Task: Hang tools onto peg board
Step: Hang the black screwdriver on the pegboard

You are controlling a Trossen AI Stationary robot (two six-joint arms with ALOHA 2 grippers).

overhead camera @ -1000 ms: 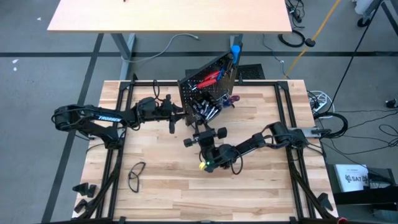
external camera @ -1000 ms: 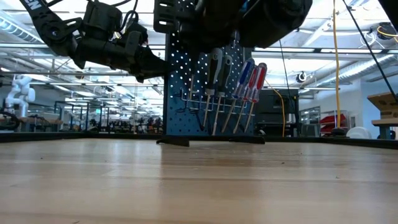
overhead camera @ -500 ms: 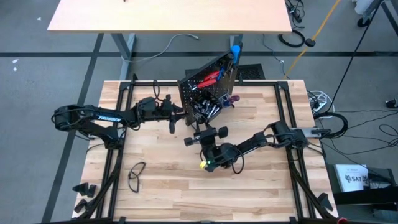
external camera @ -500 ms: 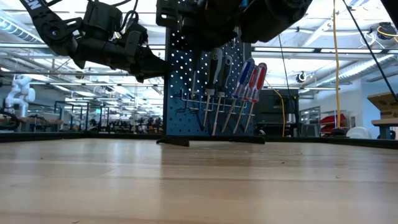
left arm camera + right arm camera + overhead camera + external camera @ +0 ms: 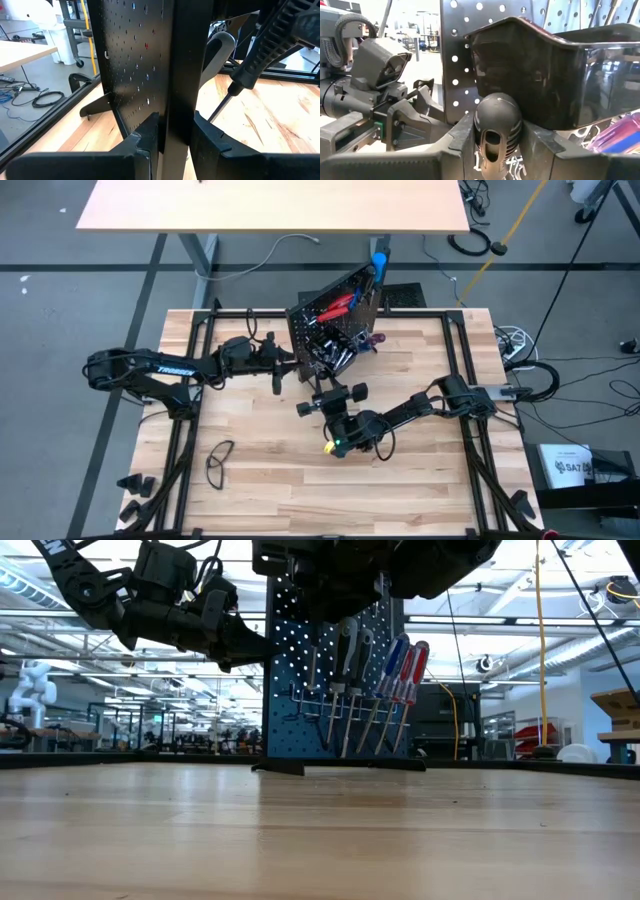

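Note:
The black peg board (image 5: 335,320) stands upright on its feet (image 5: 280,768) at the table's far middle. Screwdrivers with black (image 5: 345,650) and blue or red handles (image 5: 402,665) hang on its near face, and a black bin (image 5: 545,75) is fixed to it. My left gripper (image 5: 292,366) reaches in from the table's left and is shut on the board's left edge. My right gripper (image 5: 326,383) is just in front of the board, close before the bin, shut on a black-handled tool (image 5: 497,125). My left gripper pinches the peg board's upright left edge (image 5: 175,100) between its two fingers (image 5: 145,137), one on each face. It comes nearly level from the table's left. The board stays upright on the table. My right gripper pinches the tool's ribbed black handle (image 5: 497,112) between its two fingers (image 5: 535,137). The handle's butt end points up, so the tool hangs upright across the fingers. They point about level from the near side toward the board. The tool is clear of the table.
A loop of black cable (image 5: 218,460) lies near the table's front left. A purple-handled tool (image 5: 372,338) hangs at the board's right end. Another table (image 5: 270,205) stands beyond the far edge, and cables lie on the floor at the right.

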